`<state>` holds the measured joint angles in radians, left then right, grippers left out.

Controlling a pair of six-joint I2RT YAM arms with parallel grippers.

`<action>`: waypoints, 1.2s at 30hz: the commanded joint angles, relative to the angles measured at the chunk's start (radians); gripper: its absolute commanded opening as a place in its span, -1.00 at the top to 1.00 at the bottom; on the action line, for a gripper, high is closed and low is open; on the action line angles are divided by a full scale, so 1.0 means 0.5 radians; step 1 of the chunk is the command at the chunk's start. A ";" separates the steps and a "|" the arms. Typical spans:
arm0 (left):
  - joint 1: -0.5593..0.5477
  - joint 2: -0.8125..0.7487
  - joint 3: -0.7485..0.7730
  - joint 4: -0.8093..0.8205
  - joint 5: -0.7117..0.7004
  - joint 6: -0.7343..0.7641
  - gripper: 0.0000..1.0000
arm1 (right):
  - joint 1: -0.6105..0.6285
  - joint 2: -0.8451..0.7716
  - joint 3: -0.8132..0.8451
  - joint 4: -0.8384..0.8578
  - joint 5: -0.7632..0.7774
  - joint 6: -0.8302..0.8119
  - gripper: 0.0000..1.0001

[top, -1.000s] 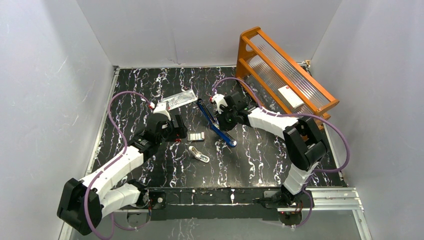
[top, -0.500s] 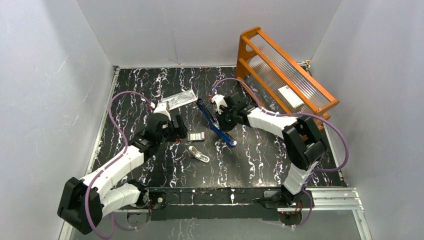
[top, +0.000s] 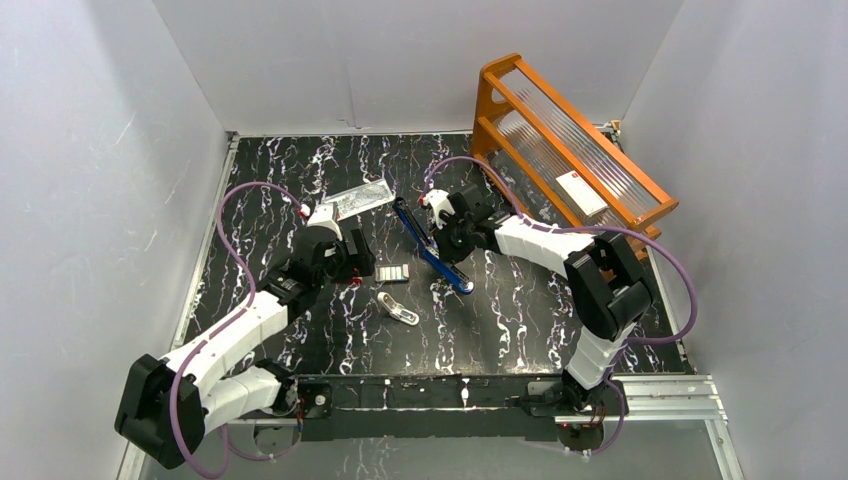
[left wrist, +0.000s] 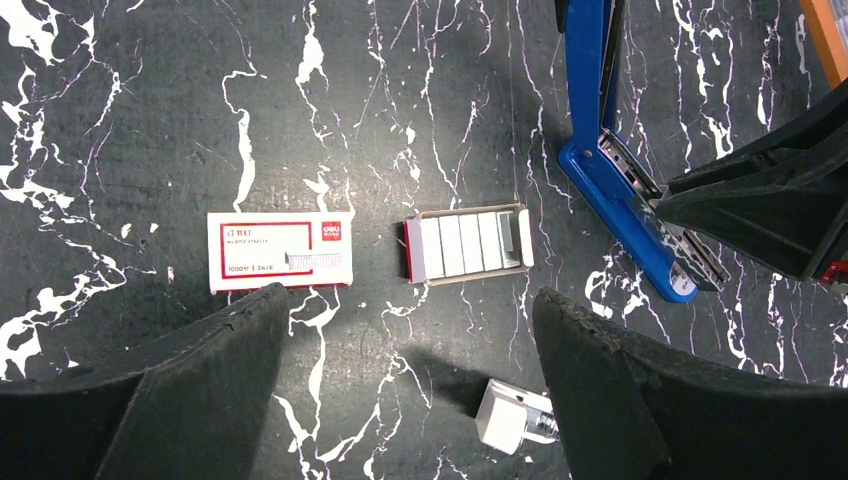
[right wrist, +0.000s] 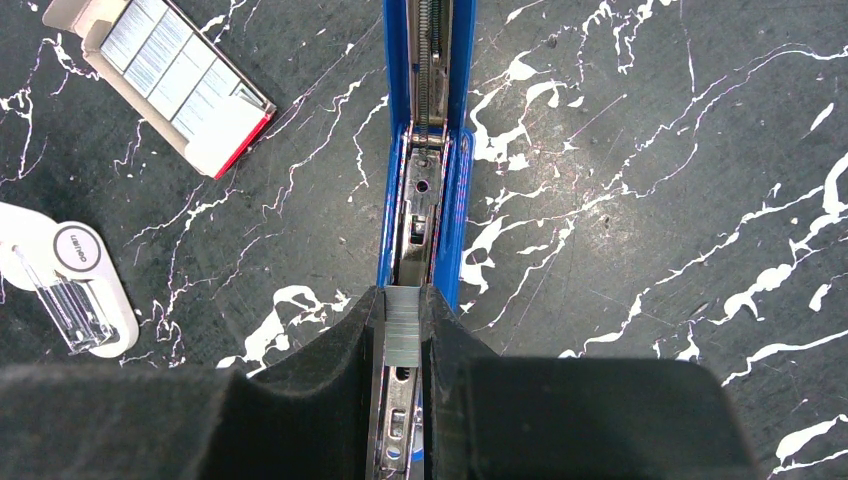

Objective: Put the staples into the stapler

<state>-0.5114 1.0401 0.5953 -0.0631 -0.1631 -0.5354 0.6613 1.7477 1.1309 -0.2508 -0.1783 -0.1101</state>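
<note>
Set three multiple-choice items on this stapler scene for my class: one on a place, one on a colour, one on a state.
1. In the left wrist view, where does the red-and-white box lie from the staples?
A. To their left
B. To their right
C. On top of them

2. What colour is the stapler body?
A. Red
B. Blue
C. Green

3. The left gripper is:
A. Open, holding nothing
B. Shut on the box
C. Shut on the stapler

Answers:
1 A, the box lies apart, left of the staples.
2 B, blue sides flank the silver rail.
3 A, its fingers stand wide apart with nothing between them.
</note>
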 commanded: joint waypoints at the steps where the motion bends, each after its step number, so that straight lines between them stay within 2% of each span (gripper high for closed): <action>1: 0.004 -0.003 0.008 0.017 0.004 0.009 -0.75 | -0.010 -0.019 -0.028 0.044 0.004 -0.034 0.78; 18: 0.004 -0.003 0.004 0.019 0.004 0.011 -0.76 | -0.016 -0.047 -0.062 0.051 -0.013 -0.065 0.71; 30: 0.004 -0.003 0.005 0.016 0.007 0.009 -0.75 | -0.021 -0.077 -0.025 0.048 -0.035 -0.022 0.43; 36: 0.004 0.000 0.004 0.020 0.010 0.009 -0.76 | -0.029 -0.109 -0.025 0.056 -0.057 0.021 0.21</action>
<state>-0.5114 1.0401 0.5953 -0.0605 -0.1562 -0.5354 0.6567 1.7454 1.1160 -0.2295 -0.2008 -0.1108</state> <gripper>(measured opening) 0.880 0.360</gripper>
